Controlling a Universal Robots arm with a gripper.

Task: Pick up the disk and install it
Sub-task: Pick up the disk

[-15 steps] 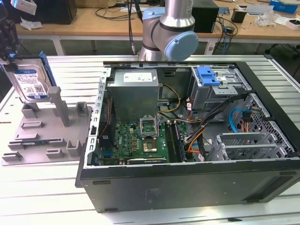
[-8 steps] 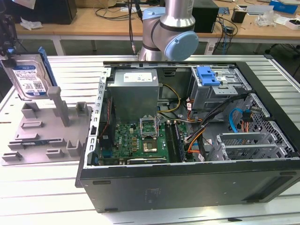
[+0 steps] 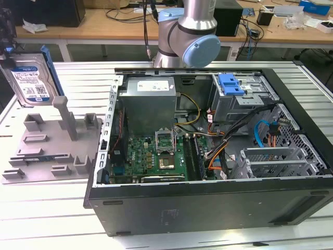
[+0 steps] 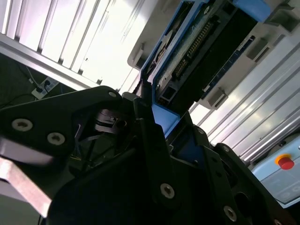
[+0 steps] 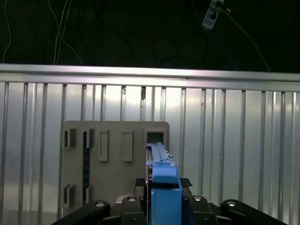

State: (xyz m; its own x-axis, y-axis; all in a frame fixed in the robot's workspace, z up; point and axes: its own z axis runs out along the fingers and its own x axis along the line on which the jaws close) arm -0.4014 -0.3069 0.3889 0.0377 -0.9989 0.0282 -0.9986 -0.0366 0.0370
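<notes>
Here, silver disk (image 3: 30, 78) (blue-framed), gripped by claw (image 5: 164, 190)

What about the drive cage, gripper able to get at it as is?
Probably yes: the case is open, nothing covers the drive cage; the gripper, shut on the disk, sits near the fixture plate.

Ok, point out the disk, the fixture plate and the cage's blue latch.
disk (image 3: 30, 83): exterior view, on its white-and-blue label.
fixture plate (image 3: 54, 146): exterior view, on its flat base.
blue latch (image 3: 230, 83): exterior view, on its middle.
</notes>
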